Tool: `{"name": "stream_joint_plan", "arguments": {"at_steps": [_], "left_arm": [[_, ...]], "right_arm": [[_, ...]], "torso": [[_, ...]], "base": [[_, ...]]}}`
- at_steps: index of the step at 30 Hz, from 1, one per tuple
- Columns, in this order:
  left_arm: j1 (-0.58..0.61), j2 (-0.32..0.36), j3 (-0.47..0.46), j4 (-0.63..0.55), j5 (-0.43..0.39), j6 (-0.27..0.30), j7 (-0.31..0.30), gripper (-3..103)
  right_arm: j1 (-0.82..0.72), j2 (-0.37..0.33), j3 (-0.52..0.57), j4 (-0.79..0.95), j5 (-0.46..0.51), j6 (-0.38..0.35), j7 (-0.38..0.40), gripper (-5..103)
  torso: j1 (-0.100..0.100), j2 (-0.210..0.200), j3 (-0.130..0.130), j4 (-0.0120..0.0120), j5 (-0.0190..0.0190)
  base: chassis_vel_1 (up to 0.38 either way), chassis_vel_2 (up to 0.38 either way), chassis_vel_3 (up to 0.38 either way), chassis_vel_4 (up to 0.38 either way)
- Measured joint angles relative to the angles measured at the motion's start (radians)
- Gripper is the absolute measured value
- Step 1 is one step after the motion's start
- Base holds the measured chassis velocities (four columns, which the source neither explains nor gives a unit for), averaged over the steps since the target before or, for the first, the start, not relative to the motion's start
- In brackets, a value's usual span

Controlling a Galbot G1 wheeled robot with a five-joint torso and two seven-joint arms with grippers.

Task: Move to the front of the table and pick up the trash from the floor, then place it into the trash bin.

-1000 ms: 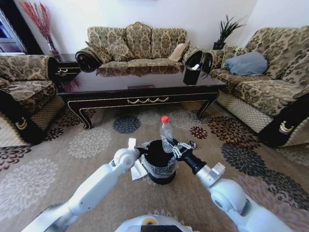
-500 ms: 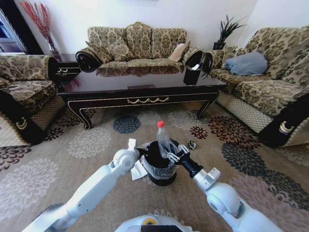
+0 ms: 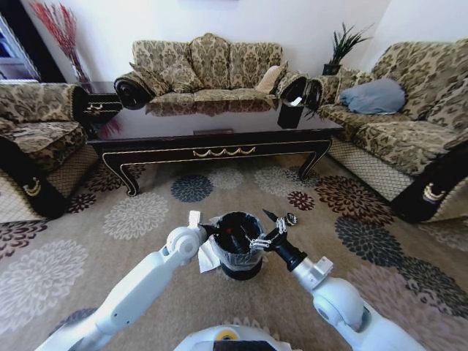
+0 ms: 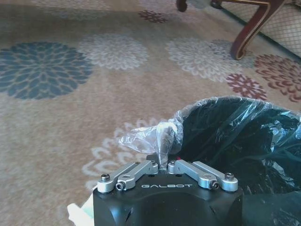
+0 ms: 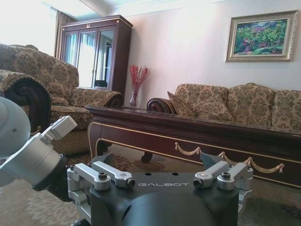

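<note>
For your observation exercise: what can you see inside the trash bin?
Inside the trash bin, the grey liner and a small red spot show; the dark interior hides whatever else lies there.

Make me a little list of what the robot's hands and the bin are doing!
left hand: shut, pinching the bag liner at the trash bin rim
right hand: open, at the bin's other side
bin place: on the carpet in front of the table
white paper: on the floor beside the bin, near the left hand
dark ball: on the carpet beyond the right hand

White arms, black GALBOT-marked claws, silver linkages.
</note>
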Motion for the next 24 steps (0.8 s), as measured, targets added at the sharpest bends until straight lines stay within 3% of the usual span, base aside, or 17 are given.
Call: {"name": "stream_joint_plan", "arguments": {"at_steps": [9, 16, 24], "left_arm": [[0.102, 0.070, -0.095, -0.061, 0.002, 0.001, 0.018, 4], [0.188, 0.134, -0.177, -0.100, 0.007, 0.000, 0.037, 4], [0.208, 0.190, -0.240, -0.101, -0.014, -0.008, 0.061, 4]], "right_arm": [[0.013, 0.004, -0.021, -0.014, 0.005, -0.006, 0.003, 100], [0.019, 0.007, -0.022, -0.035, 0.004, -0.003, 0.003, 100], [-0.037, 0.039, 0.067, -0.083, -0.009, 0.039, 0.005, 100]], "torso": [[0.000, 0.000, 0.000, -0.0002, -0.0002], [0.000, 0.000, 0.000, 0.0003, 0.0002], [0.000, 0.000, 0.000, -0.0011, 0.0004]], "base": [[-0.068, -0.064, 0.066, 0.082], [-0.220, -0.200, 0.228, 0.229], [-0.260, -0.252, 0.239, 0.232]]}}
